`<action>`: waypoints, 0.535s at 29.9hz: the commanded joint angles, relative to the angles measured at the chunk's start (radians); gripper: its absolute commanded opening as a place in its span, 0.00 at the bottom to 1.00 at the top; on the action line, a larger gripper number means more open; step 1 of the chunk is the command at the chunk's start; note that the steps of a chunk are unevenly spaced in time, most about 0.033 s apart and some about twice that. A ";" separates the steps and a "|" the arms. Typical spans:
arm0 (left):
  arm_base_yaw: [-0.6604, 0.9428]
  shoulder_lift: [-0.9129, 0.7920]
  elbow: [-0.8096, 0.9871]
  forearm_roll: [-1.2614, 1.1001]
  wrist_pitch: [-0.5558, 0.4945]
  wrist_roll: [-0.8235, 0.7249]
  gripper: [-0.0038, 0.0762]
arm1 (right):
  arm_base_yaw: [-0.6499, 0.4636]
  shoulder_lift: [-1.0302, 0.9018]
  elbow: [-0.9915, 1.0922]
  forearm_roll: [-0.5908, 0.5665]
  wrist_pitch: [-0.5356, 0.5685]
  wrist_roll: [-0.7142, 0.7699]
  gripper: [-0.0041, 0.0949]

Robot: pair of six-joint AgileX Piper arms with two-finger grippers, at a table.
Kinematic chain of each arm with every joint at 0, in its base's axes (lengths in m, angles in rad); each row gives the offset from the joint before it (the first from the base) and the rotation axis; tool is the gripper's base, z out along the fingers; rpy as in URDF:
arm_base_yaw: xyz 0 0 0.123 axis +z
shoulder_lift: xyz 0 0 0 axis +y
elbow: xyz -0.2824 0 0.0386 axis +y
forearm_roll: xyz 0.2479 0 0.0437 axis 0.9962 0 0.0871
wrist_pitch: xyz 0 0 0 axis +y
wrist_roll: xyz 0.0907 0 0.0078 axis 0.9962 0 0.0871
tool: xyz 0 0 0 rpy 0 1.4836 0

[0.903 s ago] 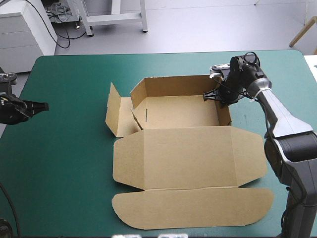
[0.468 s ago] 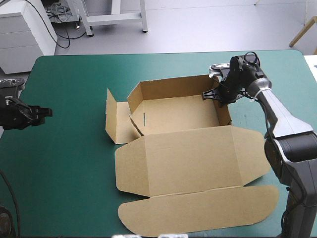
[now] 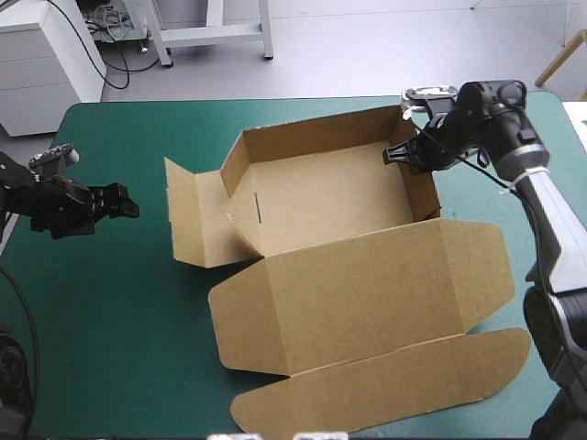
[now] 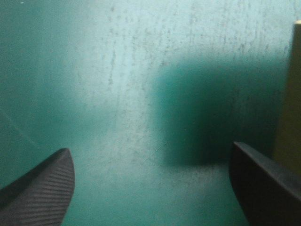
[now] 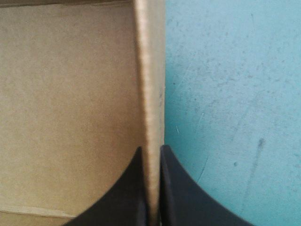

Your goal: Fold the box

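Your right gripper's (image 5: 151,155) fingers (image 5: 127,197) pinch the brown box's (image 3: 330,197) right wall (image 5: 153,70), lifting the open tray, lid (image 3: 367,293) flat toward the near edge; only that wrist view shows board between them. Your left gripper's (image 3: 127,202) fingers (image 4: 42,188) stand spread over teal-green cover (image 4: 117,70), short of the untucked left flap (image 3: 193,215) the high view shows.

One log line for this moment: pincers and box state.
right pincer: shut on box right wall | left pincer: open, over teal-green cover, left of box | box: walls raised, lid flat
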 commanded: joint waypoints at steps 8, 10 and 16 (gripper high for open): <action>0.000 -0.018 -0.025 -0.264 -0.032 0.127 0.84 | -0.127 -0.211 -0.026 0.287 -0.022 -0.062 0.02; 0.000 -0.018 -0.025 -0.388 -0.014 0.201 0.84 | -0.127 -0.211 -0.026 0.314 -0.022 -0.064 0.02; 0.000 -0.018 -0.025 -0.624 0.083 0.332 0.84 | -0.102 -0.195 -0.020 0.344 -0.042 -0.062 0.02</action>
